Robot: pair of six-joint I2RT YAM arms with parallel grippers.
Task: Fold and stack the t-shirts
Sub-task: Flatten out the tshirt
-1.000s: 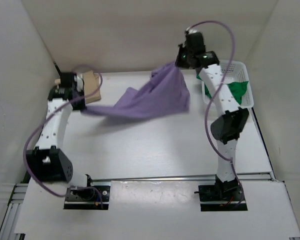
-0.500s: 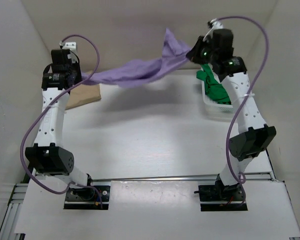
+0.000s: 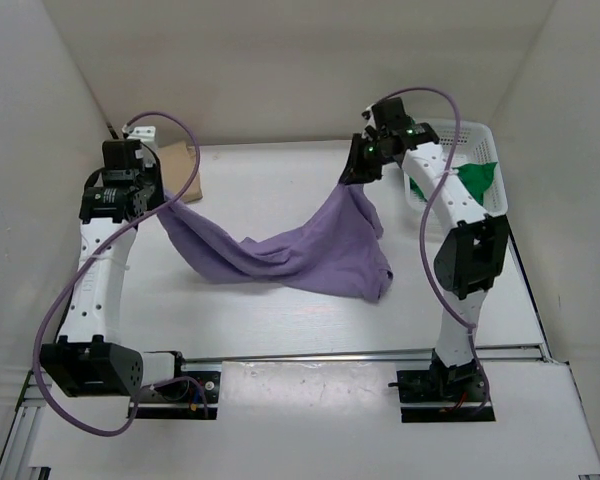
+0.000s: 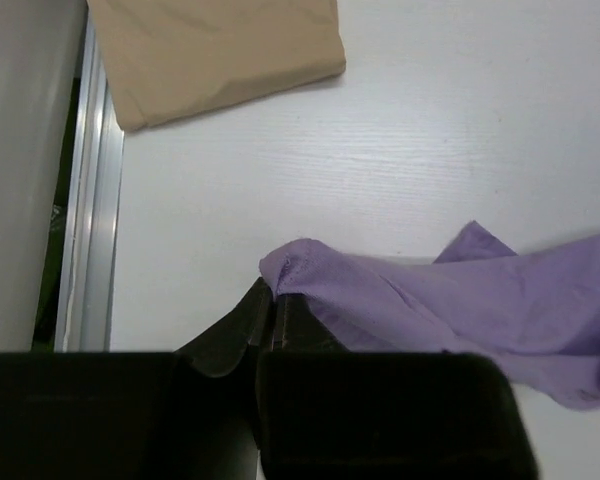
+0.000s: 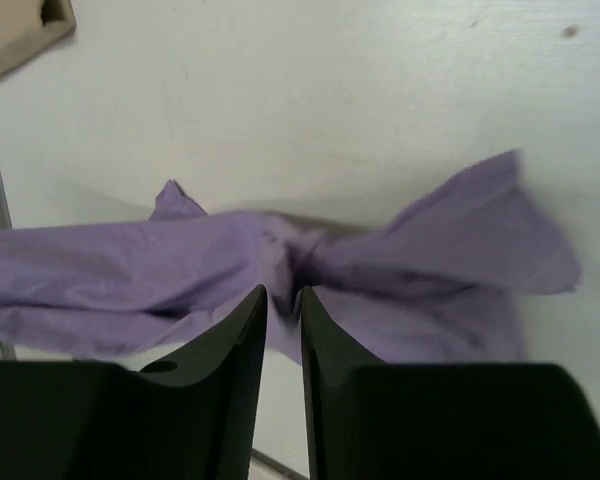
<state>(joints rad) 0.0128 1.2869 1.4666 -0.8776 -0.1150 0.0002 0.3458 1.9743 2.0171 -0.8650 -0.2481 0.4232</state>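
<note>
L claw (image 4: 272, 298) pinches 1 purple tee (image 3: 300, 250), R claw (image 5: 283, 295) unclear; 1 tan (image 4: 215, 50), 1 green (image 3: 475, 180).

Bright diffuse overhead light, faint soft shadow under the purple t-shirt (image 3: 310, 250), wrist views dark, blurry below it.

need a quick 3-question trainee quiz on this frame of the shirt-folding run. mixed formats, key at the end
1. True or false: the tan shirt lies folded on the table, apart from the purple shirt.
2. Where is the green shirt? A) in the white basket; B) spread flat at the table centre; C) on top of the tan shirt.
3. Fill in: the left hand is shut on a bit of the ___ shirt.
Key: 1 true; 2 A; 3 purple.
</note>
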